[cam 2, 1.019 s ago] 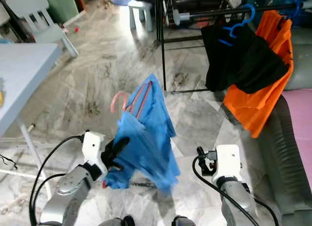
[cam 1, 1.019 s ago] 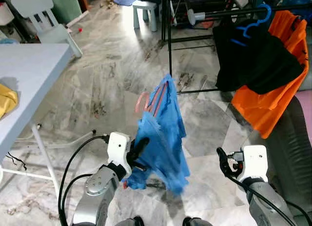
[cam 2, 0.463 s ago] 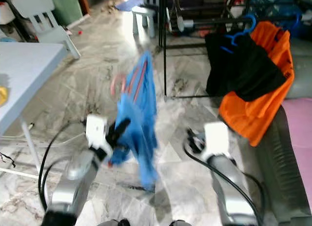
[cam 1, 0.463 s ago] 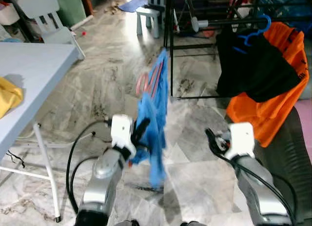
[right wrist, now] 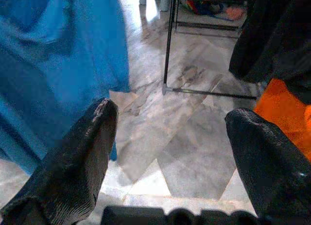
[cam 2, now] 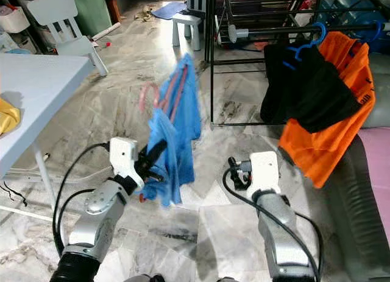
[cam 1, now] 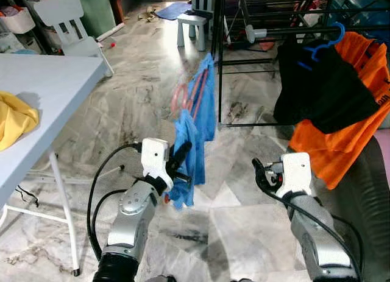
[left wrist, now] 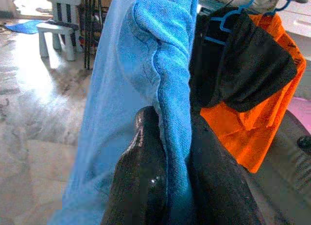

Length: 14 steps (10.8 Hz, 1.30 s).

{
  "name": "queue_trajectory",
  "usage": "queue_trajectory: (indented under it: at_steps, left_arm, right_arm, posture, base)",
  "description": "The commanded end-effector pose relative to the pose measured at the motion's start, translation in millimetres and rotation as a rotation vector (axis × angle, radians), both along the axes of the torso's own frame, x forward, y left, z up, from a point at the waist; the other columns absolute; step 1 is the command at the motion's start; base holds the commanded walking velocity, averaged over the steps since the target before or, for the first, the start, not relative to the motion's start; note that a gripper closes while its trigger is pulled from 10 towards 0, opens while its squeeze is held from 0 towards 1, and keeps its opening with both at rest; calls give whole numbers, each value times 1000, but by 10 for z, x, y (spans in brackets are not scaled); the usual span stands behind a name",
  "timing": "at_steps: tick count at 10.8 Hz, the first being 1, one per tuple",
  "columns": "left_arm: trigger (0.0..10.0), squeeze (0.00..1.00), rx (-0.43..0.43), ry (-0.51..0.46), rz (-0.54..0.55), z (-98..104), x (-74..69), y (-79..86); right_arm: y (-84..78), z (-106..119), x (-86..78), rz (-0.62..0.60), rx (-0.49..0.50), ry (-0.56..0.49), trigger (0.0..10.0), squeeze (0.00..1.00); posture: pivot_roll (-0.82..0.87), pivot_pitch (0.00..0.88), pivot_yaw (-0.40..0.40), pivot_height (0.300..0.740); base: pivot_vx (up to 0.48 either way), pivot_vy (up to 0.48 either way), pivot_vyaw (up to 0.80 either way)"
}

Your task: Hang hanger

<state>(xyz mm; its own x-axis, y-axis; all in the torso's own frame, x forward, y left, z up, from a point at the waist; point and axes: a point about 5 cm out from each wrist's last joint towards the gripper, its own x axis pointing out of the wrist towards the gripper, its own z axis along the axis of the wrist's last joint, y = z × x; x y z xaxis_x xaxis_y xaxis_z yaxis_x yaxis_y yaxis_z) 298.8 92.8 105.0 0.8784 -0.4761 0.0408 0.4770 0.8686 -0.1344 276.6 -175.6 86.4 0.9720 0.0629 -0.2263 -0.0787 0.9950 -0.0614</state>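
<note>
L gripper (cam 1: 177, 163) is raised in front of the robot, centre-left, fingers (left wrist: 146, 186) pinched tight on a fold of the blue garment (cam 1: 194, 133), cloth squeezed between the two black pads w/ no gap. The garment hangs on a pink hanger (cam 1: 183, 98), whose hook and sloping arms poke out on the far-left side of the cloth at the top; garment + hanger are held up in the air over the marble floor (cam 1: 140, 93), hem dangling just below the gripper. R gripper (cam 1: 263, 174) is up at about the same height, to the right, well apart from the blue cloth; its fingers (right wrist: 77, 152) are spread wide w/ nothing between them, just floor and a rack leg seen thru the gap. Black clothes rack (cam 1: 218, 56) stands far-right, its near upright just beyond the top of the blue garment, not touching as far as can be told. On its rail hang a black garment (cam 1: 323, 90) on a blue hanger (cam 1: 326, 39) and, right of it and partly behind, an orange garment (cam 1: 341, 142). Near left: white table (cam 1: 42, 93) w/ yellow cloth (cam 1: 15, 117) at its left edge. Far left a small white chair (cam 1: 70, 29); far centre a small stool (cam 1: 195, 26).
</note>
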Motion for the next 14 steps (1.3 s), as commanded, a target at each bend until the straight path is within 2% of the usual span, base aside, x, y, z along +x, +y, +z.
queue_trajectory:
  at_steps: [1, 3, 6, 7, 9, 12, 14]
  left_arm:
    - [10000, 0, -2, -42, -19, 72, 28, -17]
    - [10000, 0, -9, -20, -76, 24, -38, -68]
    - [10000, 0, 90, -16, -236, -84, -164, -126]
    - [10000, 0, 121, -18, -238, -111, -171, -109]
    - [10000, 0, 69, 38, -176, -175, -169, -31]
    - [10000, 0, 65, 42, -185, -187, -187, -59]
    - [10000, 0, 58, 46, -187, -199, -185, -59]
  right_arm:
    - [32, -42, -59, 4, 1, 11, 10000, 0]
    - [-8, -112, -140, -5, -7, 35, 10000, 0]
    - [-81, -99, -127, -14, -26, 41, 10000, 0]
    - [-96, -94, -134, -20, -27, 40, 10000, 0]
    - [-60, -135, -190, -21, -26, 55, 10000, 0]
    - [-51, -131, -193, -15, -25, 57, 10000, 0]
    - [-69, -106, -183, -16, -31, 50, 10000, 0]
  posture:
    - [-138, 56, 82, 740]
    - [-142, 66, 82, 740]
    - [-147, 89, 91, 740]
    - [-145, 93, 91, 740]
    - [-147, 98, 90, 740]
    - [-148, 105, 86, 740]
    - [-150, 104, 84, 740]
  base:
    - [0, 0, 0]
    - [0, 0, 0]
    - [0, 0, 0]
    - [0, 0, 0]
    - [0, 0, -200]
    - [0, 0, -775]
    - [0, 0, -231]
